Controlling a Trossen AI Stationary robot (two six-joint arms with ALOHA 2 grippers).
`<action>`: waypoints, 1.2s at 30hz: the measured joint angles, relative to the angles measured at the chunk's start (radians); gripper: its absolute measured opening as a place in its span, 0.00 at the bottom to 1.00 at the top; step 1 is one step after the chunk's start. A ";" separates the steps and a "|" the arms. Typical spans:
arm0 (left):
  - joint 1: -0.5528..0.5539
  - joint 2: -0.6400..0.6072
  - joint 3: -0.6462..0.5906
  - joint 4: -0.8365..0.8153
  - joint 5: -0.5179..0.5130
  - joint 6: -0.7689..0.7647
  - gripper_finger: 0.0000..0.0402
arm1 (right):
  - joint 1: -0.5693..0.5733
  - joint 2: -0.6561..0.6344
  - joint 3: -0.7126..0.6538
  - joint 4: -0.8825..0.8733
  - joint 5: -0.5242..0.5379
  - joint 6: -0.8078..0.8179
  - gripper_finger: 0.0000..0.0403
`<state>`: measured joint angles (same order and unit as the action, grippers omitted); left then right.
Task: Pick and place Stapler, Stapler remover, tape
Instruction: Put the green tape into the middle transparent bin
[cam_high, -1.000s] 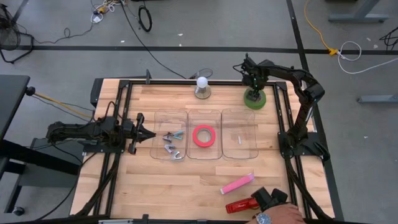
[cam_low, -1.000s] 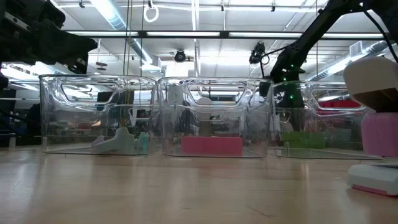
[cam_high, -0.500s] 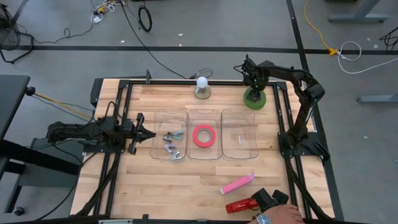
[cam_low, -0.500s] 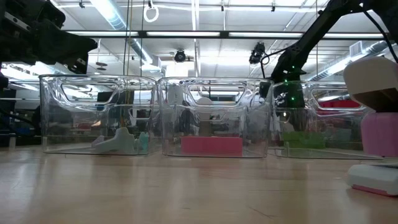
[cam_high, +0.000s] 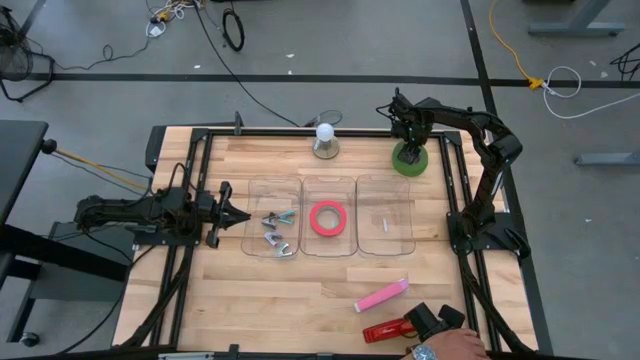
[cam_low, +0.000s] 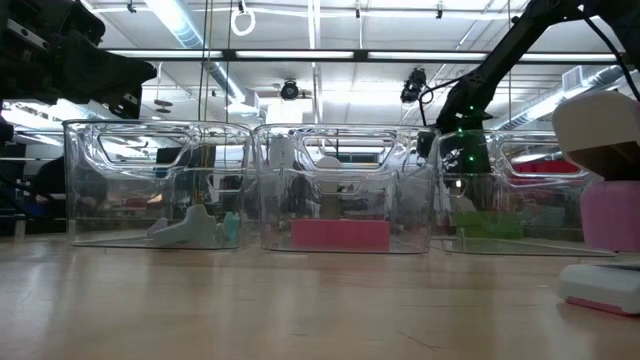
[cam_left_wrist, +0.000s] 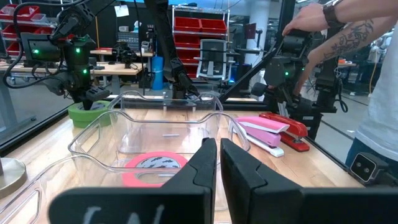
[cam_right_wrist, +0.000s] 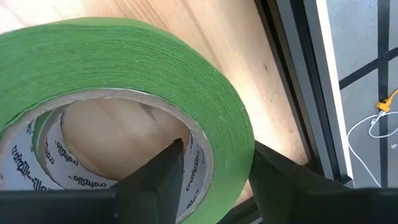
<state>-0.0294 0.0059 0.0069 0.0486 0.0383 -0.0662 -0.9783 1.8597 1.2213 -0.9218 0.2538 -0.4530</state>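
The right arm reaches from its base at the table's right edge up to the far right corner, elbow bent high, wrist turned down over the green tape (cam_high: 410, 160). The right gripper (cam_right_wrist: 214, 165) straddles the roll's wall, 1 finger (cam_right_wrist: 158, 177) inside the cardboard core and the other outside the green band (both look pressed against it, though the roll lies flat on the wood).

The left arm lies stretched low along the table's left side, and the left gripper (cam_high: 236, 217) points at the 3 clear bins (cam_high: 329, 183), its fingers (cam_left_wrist: 205, 165) closed together on nothing.

A pink tape ring (cam_high: 328, 218) lies in the middle bin, and staple removers (cam_high: 276, 232) in the left one. Near the front edge a pink stapler (cam_high: 381, 296) lies beside a red stapler (cam_high: 388, 331), where a person's hand (cam_high: 455, 345) rests.
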 joint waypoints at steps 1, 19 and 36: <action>0.000 0.000 0.000 0.000 0.000 0.000 0.06 | 0.000 0.000 0.000 0.000 0.000 0.000 0.42; 0.000 0.000 0.000 0.000 0.000 0.000 0.06 | 0.000 -0.001 0.000 -0.006 0.001 0.000 0.27; 0.000 0.000 0.000 0.000 0.000 0.000 0.06 | 0.001 -0.002 0.039 -0.067 -0.006 0.002 0.25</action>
<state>-0.0294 0.0062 0.0069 0.0486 0.0383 -0.0666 -0.9775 1.8580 1.2599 -0.9887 0.2474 -0.4511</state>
